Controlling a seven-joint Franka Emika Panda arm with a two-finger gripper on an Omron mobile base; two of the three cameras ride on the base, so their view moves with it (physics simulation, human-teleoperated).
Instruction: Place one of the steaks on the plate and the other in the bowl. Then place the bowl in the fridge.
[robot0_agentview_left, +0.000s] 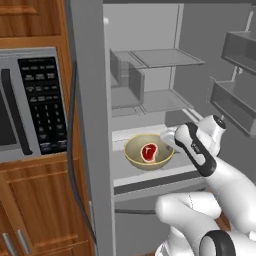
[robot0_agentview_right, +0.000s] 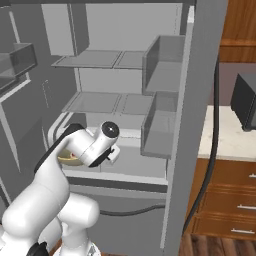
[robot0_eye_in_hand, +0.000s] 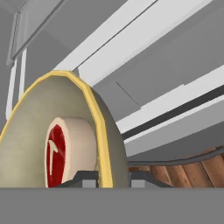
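The gripper (robot0_eye_in_hand: 113, 178) is closed on the rim of the bowl (robot0_agentview_left: 148, 151), one finger inside the wall and one outside, as seen in the hand view. The fridge (robot0_agentview_left: 150, 95) stands open: grey interior, pale shelves, and door bins at the upper right of the left base view. The bowl sits at the lower fridge shelf (robot0_agentview_left: 150, 172), near that shelf's front edge and toward its left side; whether its base touches the shelf cannot be told. The bowl is round and deep, tan-beige with a paler yellow rim. One steak (robot0_agentview_left: 149, 152) lies inside at the bowl's centre: red meat with a pinkish-white fat edge.
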